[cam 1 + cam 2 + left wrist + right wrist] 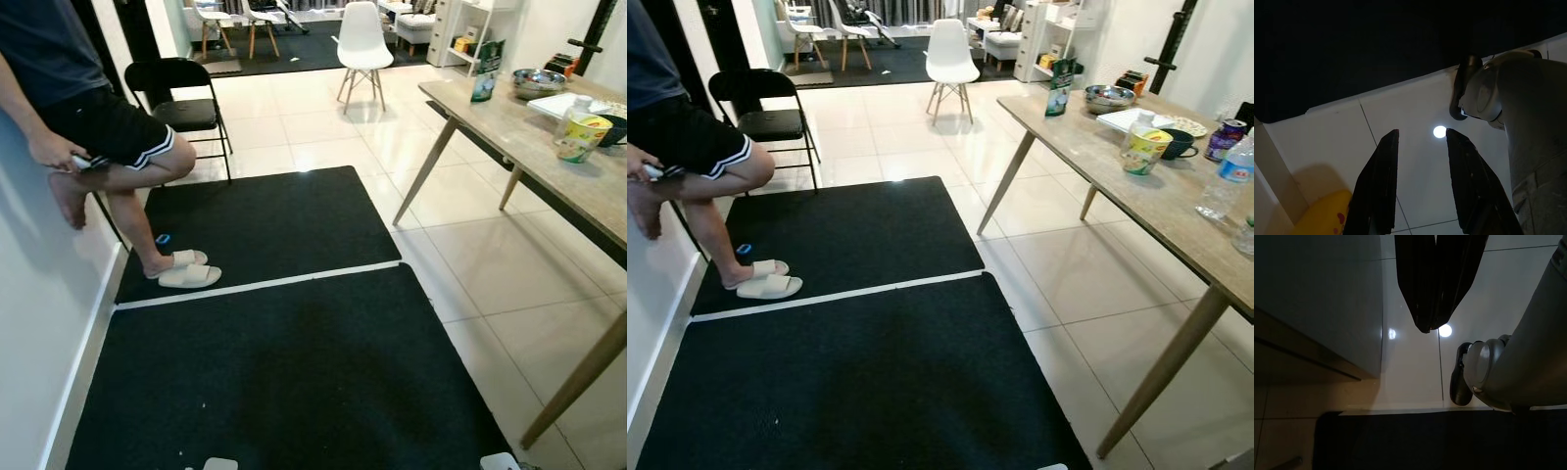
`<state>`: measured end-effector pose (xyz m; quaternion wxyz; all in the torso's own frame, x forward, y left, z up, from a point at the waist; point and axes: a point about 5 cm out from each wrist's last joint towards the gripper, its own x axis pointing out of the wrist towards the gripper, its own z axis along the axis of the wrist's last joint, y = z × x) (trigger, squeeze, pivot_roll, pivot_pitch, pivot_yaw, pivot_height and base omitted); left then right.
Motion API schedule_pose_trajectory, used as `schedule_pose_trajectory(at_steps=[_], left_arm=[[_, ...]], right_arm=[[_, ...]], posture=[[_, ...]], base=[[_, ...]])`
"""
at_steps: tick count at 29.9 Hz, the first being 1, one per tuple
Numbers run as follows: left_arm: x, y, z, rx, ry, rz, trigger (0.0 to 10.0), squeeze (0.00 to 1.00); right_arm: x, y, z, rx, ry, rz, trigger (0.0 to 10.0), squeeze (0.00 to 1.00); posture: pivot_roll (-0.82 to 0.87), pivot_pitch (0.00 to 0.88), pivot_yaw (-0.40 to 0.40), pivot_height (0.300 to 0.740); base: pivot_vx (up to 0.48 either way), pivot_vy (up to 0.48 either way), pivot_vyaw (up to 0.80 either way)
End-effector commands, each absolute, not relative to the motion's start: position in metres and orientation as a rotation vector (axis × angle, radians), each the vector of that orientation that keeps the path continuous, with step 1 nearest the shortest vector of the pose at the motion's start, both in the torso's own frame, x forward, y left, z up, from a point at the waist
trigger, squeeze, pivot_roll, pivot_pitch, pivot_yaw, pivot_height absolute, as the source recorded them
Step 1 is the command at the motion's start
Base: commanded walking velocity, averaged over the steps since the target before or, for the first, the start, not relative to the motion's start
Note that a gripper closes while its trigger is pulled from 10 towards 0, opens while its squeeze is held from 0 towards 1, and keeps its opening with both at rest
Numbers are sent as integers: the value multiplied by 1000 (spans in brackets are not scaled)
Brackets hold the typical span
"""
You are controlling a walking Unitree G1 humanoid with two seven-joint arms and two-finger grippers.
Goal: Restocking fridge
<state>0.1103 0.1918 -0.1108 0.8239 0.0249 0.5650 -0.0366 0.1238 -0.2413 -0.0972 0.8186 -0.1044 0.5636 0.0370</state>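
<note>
Black fingers of the left gripper (pixel 1420 183) hang spread apart over white tile, the right gripper (pixel 1432 325) hangs pressed together, both well away from the wooden table (pixel 1097 147) carrying bottles (pixel 1227 186) and cups (pixel 1144 152).

a white tiled floor (pixel 490 264) carries two black mats (pixel 274 372) laid end to end, a pale strip between them. a pair of pale slippers (pixel 186 271) lies on the far mat, with a black folding chair (pixel 181 98) beyond and a white chair (pixel 362 49) farther off. on the wooden counter (pixel 1136 186) stand a steel bowl (pixel 1109 97), a green carton (pixel 1059 86), a yellow cup (pixel 1143 149), a dark bowl (pixel 1178 143), a can (pixel 1223 139) and a clear bottle (pixel 1227 186).
</note>
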Motion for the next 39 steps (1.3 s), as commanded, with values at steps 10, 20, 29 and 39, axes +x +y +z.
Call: schedule_pose_trajectory(at_steps=[10,20,29,39], left_arm=[[108,186,-112,44,1216,-113,10000,0],[106,185,-113,41,1223,-113,10000,0],[105,185,-113,41,1224,-112,10000,0],[104,184,-113,37,1223,-113,10000,0]], right_arm=[[124,-242,-97,-231,1199,87,10000,0],[124,-242,-97,-234,1199,91,10000,0],[124,-243,-97,-239,1200,91,10000,0],[124,-243,-97,-227,1199,83,10000,0]], posture=[[-58,0,-19,740],[-57,0,-22,740],[-57,0,-21,740],[-56,0,-27,740]], base=[[413,0,0],[427,0,0],[410,0,0],[400,0,0]])
